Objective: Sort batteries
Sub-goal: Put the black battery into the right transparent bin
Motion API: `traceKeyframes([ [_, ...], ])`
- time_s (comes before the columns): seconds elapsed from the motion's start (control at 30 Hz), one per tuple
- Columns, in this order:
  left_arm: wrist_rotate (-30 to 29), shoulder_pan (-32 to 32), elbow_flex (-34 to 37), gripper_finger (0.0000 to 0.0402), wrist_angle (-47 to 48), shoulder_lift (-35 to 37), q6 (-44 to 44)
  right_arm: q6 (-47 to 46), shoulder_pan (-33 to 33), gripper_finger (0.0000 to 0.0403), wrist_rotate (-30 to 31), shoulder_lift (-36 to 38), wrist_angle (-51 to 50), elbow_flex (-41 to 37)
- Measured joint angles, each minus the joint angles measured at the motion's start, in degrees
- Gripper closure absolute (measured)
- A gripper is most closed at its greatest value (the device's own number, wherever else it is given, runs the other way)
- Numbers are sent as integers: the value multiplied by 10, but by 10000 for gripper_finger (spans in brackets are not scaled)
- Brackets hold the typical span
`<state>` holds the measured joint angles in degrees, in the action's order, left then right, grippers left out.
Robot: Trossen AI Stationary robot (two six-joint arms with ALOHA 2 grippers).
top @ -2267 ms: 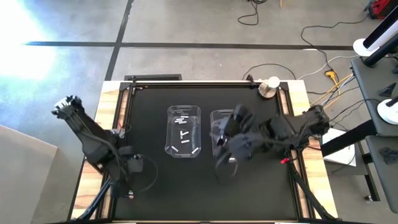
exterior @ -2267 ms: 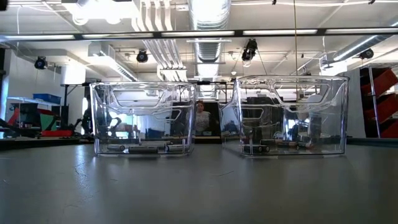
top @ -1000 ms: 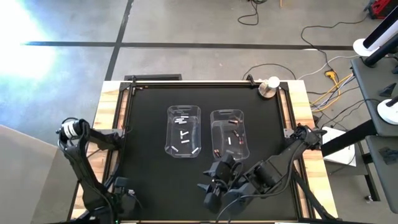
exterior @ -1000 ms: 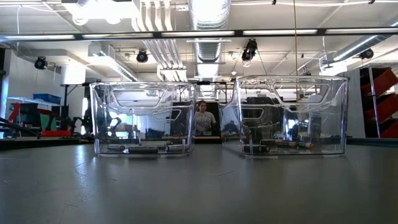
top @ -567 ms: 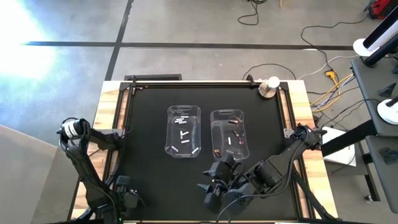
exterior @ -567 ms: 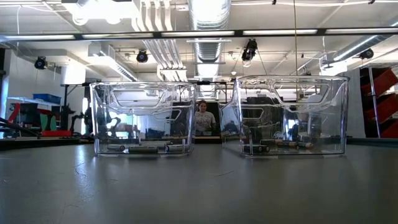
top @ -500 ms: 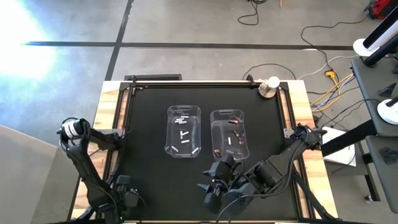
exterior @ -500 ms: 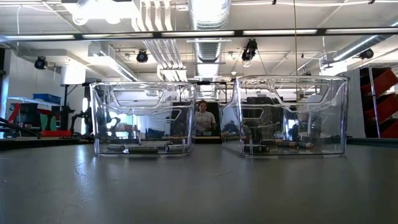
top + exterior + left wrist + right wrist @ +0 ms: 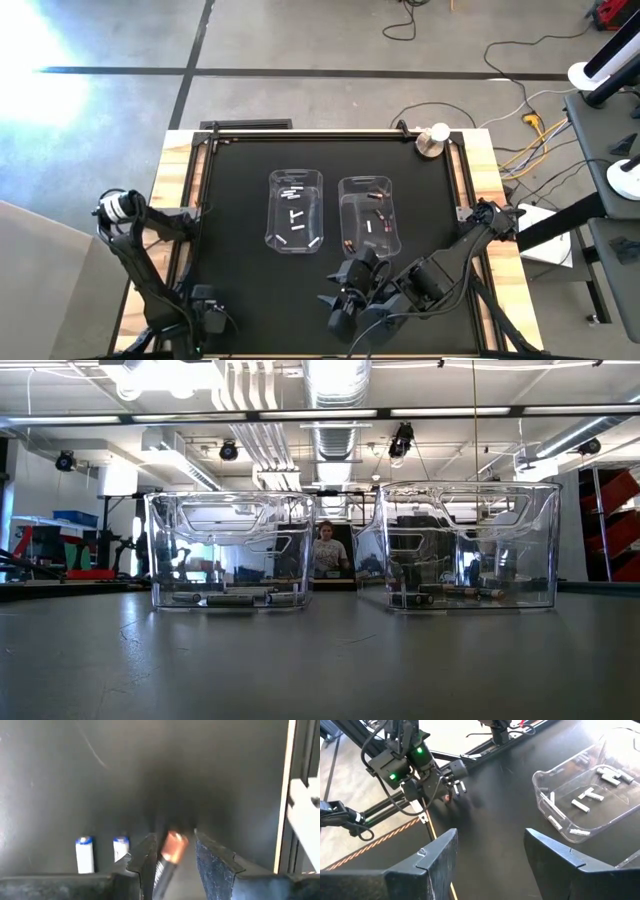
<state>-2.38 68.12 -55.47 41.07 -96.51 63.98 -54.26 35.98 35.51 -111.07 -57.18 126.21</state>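
Two clear bins stand mid-table. The left bin (image 9: 295, 212) holds white batteries (image 9: 293, 190); the right bin (image 9: 368, 222) holds dark ones (image 9: 378, 212). At the table's near-left corner my left gripper (image 9: 211, 322) points down, open around a dark battery with a copper end (image 9: 173, 847). Two white batteries with blue tips (image 9: 84, 854) (image 9: 120, 848) rest on the black mat beside it. My right gripper (image 9: 490, 852) hovers open and empty above the near edge, in front of the right bin. My left gripper has the dark battery between its two fingers (image 9: 145, 860), coming from above and pointing down. The battery sits tilted, its copper end (image 9: 175, 843) between the open fingertips on the mat. No part of the body is pinched yet.
A silver cylinder (image 9: 432, 140) stands at the far right corner. A black frame rail (image 9: 192, 240) runs along the table's left edge close to my left gripper. Bare mat (image 9: 240, 290) lies in front of the bins. A person (image 9: 325, 546) shows in the room behind.
My left gripper has sunk a little toward the mat at the near-left corner and crept slightly toward the table's right, with no change in its opening. The right arm has kept still.
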Motion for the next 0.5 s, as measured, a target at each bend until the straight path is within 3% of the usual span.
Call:
traceKeyframes([
  [0.5, 19, -12, 8, 287, -3, -35, -24, 2, 0, 184, 0, 0, 0, 0],
])
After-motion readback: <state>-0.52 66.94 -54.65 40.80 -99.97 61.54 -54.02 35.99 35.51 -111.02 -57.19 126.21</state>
